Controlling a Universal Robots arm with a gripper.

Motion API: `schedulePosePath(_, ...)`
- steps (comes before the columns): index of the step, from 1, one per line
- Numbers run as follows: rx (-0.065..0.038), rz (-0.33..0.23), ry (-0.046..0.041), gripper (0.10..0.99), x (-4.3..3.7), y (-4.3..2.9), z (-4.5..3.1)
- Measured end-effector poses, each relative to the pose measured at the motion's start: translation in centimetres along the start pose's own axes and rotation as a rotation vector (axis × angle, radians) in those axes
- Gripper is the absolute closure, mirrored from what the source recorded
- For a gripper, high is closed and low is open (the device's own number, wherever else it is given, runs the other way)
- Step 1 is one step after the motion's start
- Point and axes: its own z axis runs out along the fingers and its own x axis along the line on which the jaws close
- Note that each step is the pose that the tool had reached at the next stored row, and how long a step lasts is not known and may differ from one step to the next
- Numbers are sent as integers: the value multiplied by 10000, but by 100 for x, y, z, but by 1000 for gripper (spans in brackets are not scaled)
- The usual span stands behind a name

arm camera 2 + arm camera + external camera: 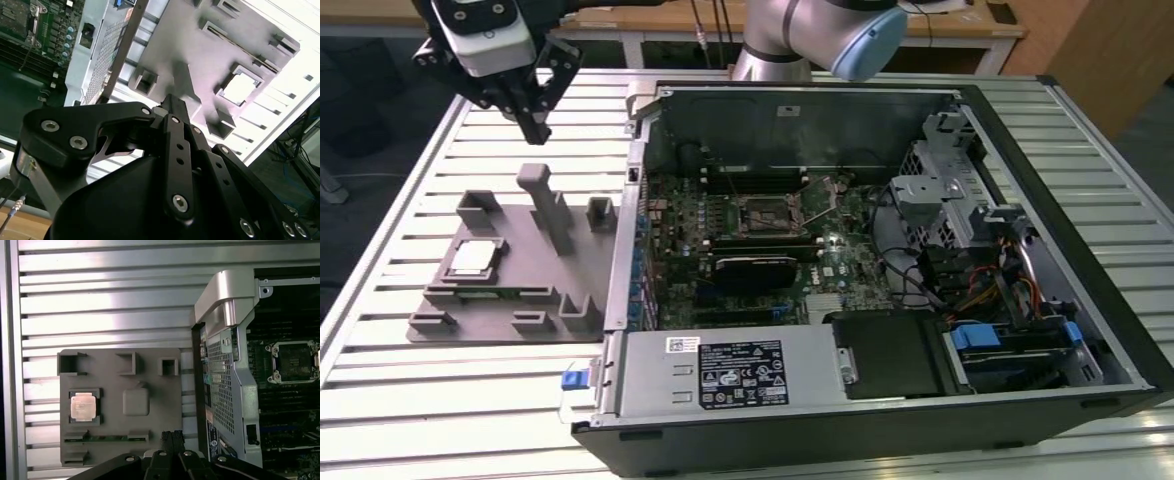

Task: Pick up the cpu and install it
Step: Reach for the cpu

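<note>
The cpu is a small silver square lying flat in a recess of the grey fixture plate, on the exterior view's left. Both wrist views show the cpu in its pocket. My gripper hangs above the table behind the fixture, well clear of the chip. Its dark fingers are shut with nothing between them, as both wrist views show of the gripper. The bare processor socket sits in the middle of the motherboard.
An open computer case lies on its side on the slatted metal table, right beside the fixture. Its raised side wall stands between fixture and motherboard. A tall grey post and several blocks rise from the fixture.
</note>
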Motion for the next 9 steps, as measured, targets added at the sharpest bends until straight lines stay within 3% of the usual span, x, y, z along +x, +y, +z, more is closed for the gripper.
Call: schedulePosePath(9, 0, 0, 1, 980, 64, -10, 108)
